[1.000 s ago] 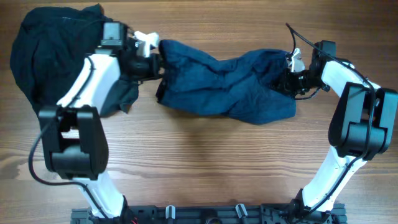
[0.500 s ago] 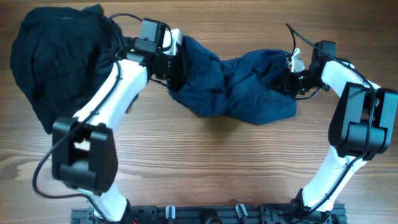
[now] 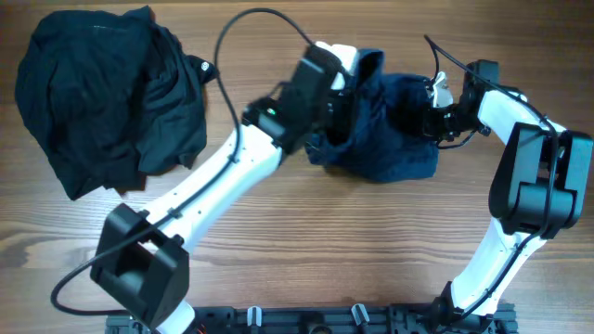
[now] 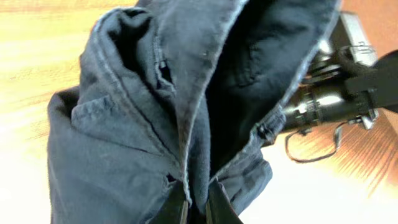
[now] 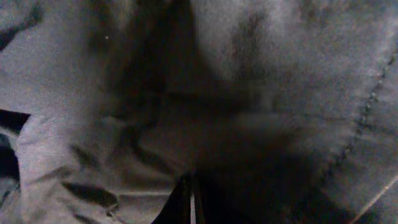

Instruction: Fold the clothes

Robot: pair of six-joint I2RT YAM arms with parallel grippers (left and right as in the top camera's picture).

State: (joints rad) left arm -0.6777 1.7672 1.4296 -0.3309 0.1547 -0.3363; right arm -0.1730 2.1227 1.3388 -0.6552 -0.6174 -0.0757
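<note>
The clothes, navy-blue shorts, lie bunched at the right of the table, their left end lifted over toward the right end. My left gripper is shut on that lifted end. In the left wrist view its jaws pinch a seam of the blue cloth, which hangs in front of them. My right gripper is shut on the right end of the shorts. Dark cloth fills the right wrist view around its closed tips. The right arm's gripper body shows just beyond the cloth.
A larger heap of black garments lies at the far left of the wooden table. The left arm stretches diagonally across the middle. A black cable arcs above it.
My left gripper has swept to the right with the left end of the shorts, doubling them over toward the right end. The right arm has stayed still.
</note>
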